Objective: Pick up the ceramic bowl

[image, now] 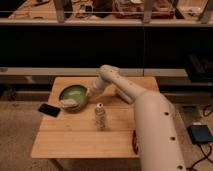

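While the bowl (73,95) sits at ten o'clock on the tabletop (75,137), the claw (90,95) meets its three-o'clock rim, grip state unclear, so the grasp seems underway; next: pinch, then lift.

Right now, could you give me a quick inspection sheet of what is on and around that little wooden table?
Surface: light wooden table, small and rectangular, standing on a speckled floor.
Job's things: green ceramic bowl near the table's back left, upright, with a pale patch inside.
Clutter: small bottle standing in the middle; black phone lying at the left edge; a red item at the right edge, partly hidden by the arm.
End effector: end effector low at the bowl's right rim, at the tip of the white arm.
Cables: dark cable on the floor at the right, by a blue-grey box.
Surroundings: dark shelving behind, cluttered benches above.
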You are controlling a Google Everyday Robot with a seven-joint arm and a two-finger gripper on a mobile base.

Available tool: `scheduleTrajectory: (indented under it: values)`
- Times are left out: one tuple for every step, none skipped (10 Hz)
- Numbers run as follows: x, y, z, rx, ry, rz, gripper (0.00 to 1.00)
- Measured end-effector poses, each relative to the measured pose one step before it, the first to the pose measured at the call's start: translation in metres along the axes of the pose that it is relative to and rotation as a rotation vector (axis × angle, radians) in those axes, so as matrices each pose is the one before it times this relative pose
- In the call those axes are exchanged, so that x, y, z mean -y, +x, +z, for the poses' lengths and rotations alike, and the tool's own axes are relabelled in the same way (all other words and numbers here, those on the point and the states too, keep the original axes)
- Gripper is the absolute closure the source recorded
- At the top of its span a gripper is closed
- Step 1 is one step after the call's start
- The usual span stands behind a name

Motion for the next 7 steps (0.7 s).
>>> scheduleTrajectory:
  values:
    - [0.00057, 0.00085, -0.00168, -0.00225, 0.00572, 0.00466, 0.83]
    - [-0.00032, 0.00053, -0.00134, -0.00184, 0.00501, 0.00421, 0.83]
    - [0.00247, 0.00034, -0.00465, -0.00316, 0.01285, 0.00422, 0.83]
    - [0.00663, -0.00128, -0.00894, -0.00288, 0.02454, -0.00256, 0.83]
    - [0.00717, -0.00086, -0.00756, -0.00354, 0.01747, -0.00868, 0.83]
    - [0.00748, -0.00126, -0.00729, -0.00281, 0.01539, -0.01042, 0.83]
    - [0.01427, -0.00322, -0.01030, -0.00086, 0.02565, -0.01881, 0.83]
